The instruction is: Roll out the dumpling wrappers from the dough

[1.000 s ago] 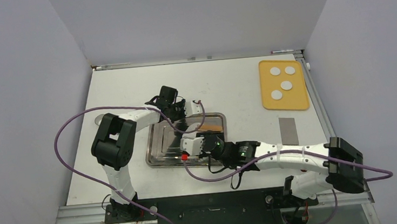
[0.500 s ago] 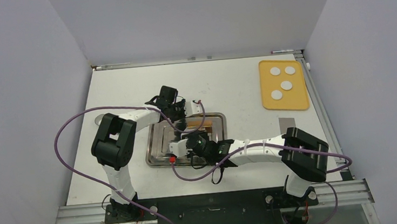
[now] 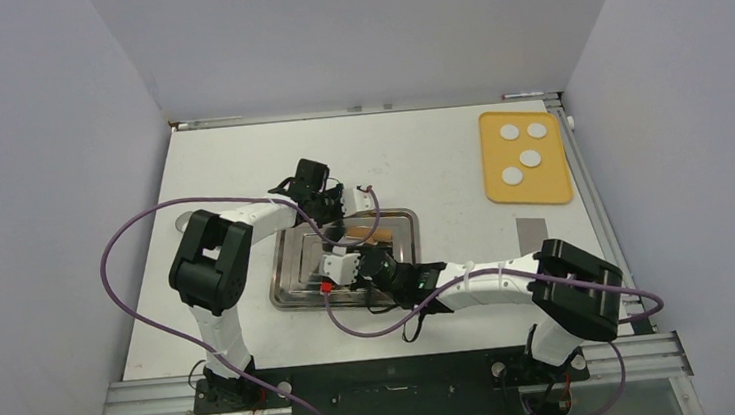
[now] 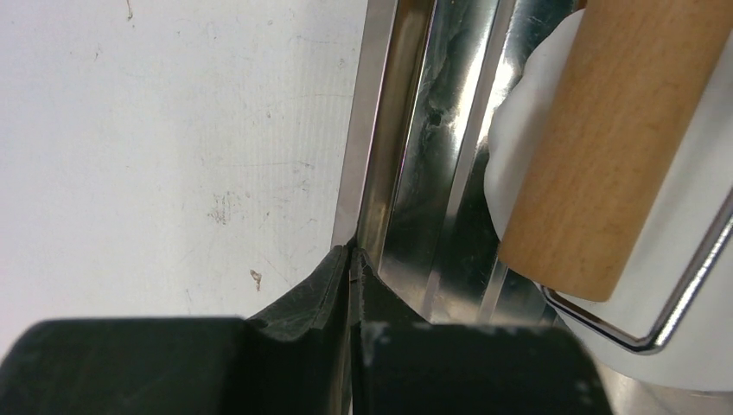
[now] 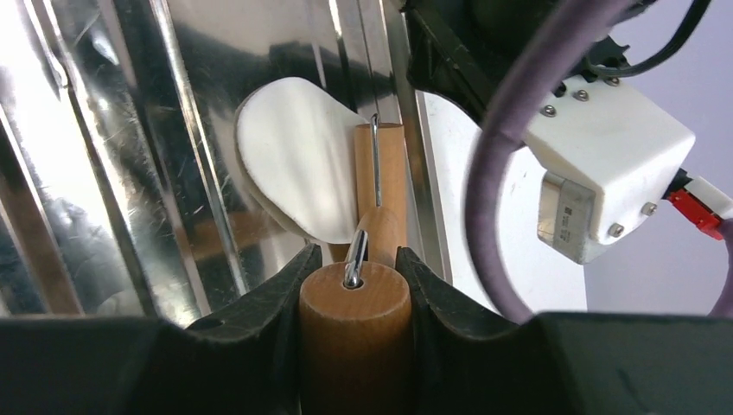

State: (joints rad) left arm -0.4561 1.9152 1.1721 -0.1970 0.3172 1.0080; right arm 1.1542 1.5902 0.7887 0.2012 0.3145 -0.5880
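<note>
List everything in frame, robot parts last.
table: 1, white, walled on three sides
steel tray: 1, silver, table centre
dough sheet: 1, white, in the tray
rolling pin: 1, wood with wire frame, over the dough's edge
yellow mat: 1, far right corner
dumpling wrappers: 4, white, on the mat
grey strip: 1, on the table in front of the mat
left gripper: black, jaws pinched on the tray's far rim
right gripper: black, jaws closed on the rolling pin's handle
</note>
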